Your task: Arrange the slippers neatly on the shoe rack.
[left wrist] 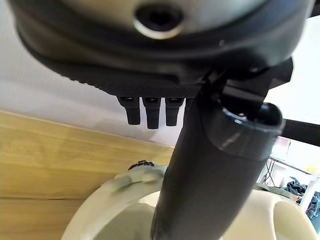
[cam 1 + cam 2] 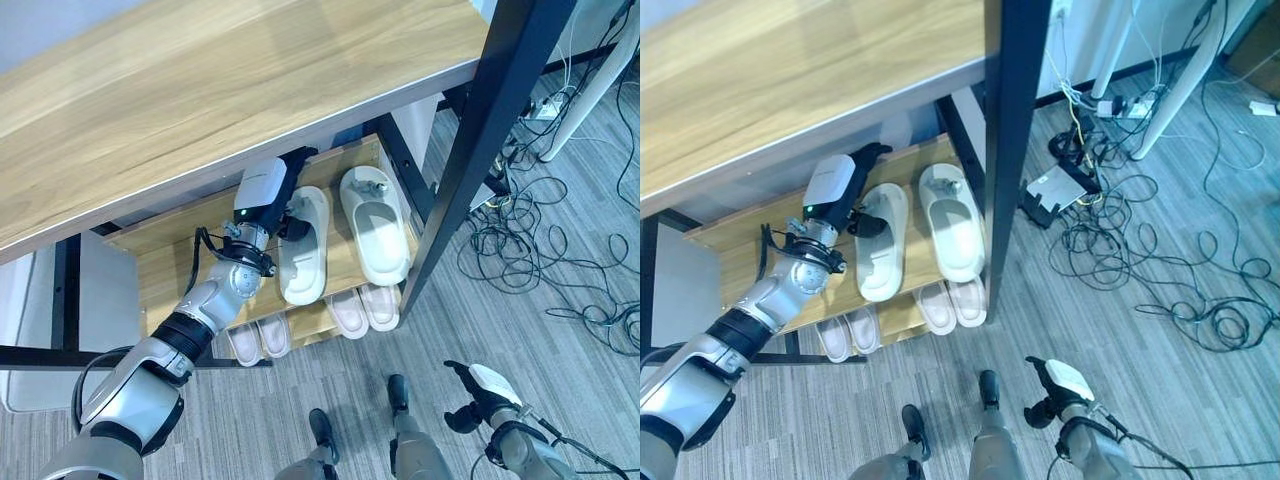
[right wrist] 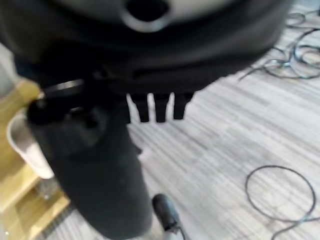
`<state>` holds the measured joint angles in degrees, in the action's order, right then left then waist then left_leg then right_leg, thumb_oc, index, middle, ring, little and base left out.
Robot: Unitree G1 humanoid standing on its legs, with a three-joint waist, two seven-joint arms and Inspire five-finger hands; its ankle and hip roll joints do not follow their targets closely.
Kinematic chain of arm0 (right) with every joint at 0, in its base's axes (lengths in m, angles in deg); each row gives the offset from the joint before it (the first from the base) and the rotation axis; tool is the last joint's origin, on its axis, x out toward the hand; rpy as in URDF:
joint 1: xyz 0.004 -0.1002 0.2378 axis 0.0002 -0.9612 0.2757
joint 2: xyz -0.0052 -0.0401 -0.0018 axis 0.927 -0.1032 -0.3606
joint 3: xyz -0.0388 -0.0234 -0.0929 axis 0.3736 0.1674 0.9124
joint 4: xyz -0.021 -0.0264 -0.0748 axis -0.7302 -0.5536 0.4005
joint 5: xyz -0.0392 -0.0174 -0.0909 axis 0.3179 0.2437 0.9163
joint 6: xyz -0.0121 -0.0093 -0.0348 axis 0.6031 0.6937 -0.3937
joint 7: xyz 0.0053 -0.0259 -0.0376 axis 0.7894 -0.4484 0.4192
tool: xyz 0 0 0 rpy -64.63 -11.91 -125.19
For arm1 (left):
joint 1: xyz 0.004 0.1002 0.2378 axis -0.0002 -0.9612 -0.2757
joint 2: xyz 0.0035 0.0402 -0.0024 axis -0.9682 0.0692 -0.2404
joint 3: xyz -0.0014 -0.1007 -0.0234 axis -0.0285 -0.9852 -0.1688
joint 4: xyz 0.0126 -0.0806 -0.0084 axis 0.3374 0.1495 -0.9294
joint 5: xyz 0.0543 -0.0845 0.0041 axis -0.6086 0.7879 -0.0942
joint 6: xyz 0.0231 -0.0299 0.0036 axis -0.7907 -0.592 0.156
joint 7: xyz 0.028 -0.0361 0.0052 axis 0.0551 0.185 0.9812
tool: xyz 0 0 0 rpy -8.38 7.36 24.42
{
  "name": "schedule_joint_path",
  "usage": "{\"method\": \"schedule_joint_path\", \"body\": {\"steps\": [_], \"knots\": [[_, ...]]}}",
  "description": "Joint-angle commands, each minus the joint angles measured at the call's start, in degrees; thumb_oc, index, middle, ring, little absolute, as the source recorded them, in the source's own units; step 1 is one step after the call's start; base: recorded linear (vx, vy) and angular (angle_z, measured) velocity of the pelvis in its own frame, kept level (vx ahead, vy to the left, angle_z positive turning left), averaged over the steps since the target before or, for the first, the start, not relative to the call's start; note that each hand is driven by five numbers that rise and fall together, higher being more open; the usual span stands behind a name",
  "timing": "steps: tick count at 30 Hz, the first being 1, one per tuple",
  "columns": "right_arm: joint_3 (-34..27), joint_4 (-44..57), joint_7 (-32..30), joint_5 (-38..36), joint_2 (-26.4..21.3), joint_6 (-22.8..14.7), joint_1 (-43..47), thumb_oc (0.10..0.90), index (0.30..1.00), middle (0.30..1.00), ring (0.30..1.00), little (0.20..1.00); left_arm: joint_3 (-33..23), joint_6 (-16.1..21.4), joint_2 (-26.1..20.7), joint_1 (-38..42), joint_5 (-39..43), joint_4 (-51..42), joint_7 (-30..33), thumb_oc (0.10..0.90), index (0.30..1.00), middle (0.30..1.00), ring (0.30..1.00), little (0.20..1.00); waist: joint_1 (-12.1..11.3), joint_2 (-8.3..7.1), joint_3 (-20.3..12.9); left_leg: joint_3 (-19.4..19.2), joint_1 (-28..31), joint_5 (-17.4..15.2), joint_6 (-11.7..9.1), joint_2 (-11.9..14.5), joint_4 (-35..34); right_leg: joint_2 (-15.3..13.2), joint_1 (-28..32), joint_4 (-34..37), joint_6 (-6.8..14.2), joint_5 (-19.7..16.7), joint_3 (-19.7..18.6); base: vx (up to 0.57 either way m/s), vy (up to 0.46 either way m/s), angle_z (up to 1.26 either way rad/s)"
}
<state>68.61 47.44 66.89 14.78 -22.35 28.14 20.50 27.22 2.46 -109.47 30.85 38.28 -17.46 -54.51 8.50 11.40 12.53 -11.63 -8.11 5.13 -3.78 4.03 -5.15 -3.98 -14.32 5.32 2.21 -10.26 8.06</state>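
Two cream slippers lie side by side on the wooden shoe rack's upper shelf (image 2: 160,270): the left slipper (image 2: 303,250) and the right slipper (image 2: 375,225). My left hand (image 2: 287,195) reaches in under the table and rests against the left slipper's outer side. Its fingers (image 1: 152,112) point toward the back right, and its thumb (image 1: 210,170) lies over the slipper's opening (image 1: 100,220). My right hand (image 2: 478,393) hangs low over the floor, away from the rack, with straight fingers (image 3: 155,107) and nothing in it.
Two pairs of pale pink slippers (image 2: 260,338) (image 2: 365,308) sit on the rack's lower shelf. A wooden table top (image 2: 200,90) overhangs the rack, and its black leg (image 2: 480,150) stands just right of the slippers. Tangled cables (image 2: 560,240) cover the floor at the right.
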Motion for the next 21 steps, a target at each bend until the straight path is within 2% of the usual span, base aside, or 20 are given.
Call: {"method": "schedule_joint_path", "body": {"steps": [1, 11, 21], "knots": [[0.28, 4.01, -3.09, -1.07, -0.46, -2.26, -2.63, 0.800, 0.900, 0.900, 0.900, 0.900, -3.31, 2.57, 1.03, 3.40, -1.19, -2.36, 2.33, 0.800, 0.900, 0.900, 0.900, 0.900, -0.26, -2.55, -4.99, 3.08, -2.46, -1.47, -2.55, 0.97, 0.15, -3.36, 2.08, -0.32, 5.54, 8.28, 0.92, -0.02, -0.010, 0.06], [0.55, 3.71, -3.13, -0.56, 0.44, -1.91, -2.36, 0.800, 0.900, 0.900, 0.900, 0.900, -5.09, 2.89, 2.60, -2.17, -1.29, -4.48, 1.83, 0.800, 0.900, 0.900, 0.900, 0.900, -1.40, -2.88, -4.65, 3.52, -2.13, -1.25, -2.69, 1.07, 0.15, -3.21, 2.70, -0.32, 5.24, 8.52, 1.41, -0.01, -0.004, 0.05], [1.31, 3.39, -3.29, 0.05, 1.19, -1.65, -1.40, 0.800, 0.900, 0.900, 0.900, 0.900, -7.13, 4.07, 1.90, -7.00, -1.27, -10.02, 1.09, 0.800, 0.900, 0.900, 0.900, 0.900, -2.62, -2.89, -5.05, 4.00, -1.57, -1.16, -2.79, 1.16, 0.15, -3.15, 3.91, -0.32, 4.97, 8.97, 2.03, 0.00, -0.003, 0.04]]}}
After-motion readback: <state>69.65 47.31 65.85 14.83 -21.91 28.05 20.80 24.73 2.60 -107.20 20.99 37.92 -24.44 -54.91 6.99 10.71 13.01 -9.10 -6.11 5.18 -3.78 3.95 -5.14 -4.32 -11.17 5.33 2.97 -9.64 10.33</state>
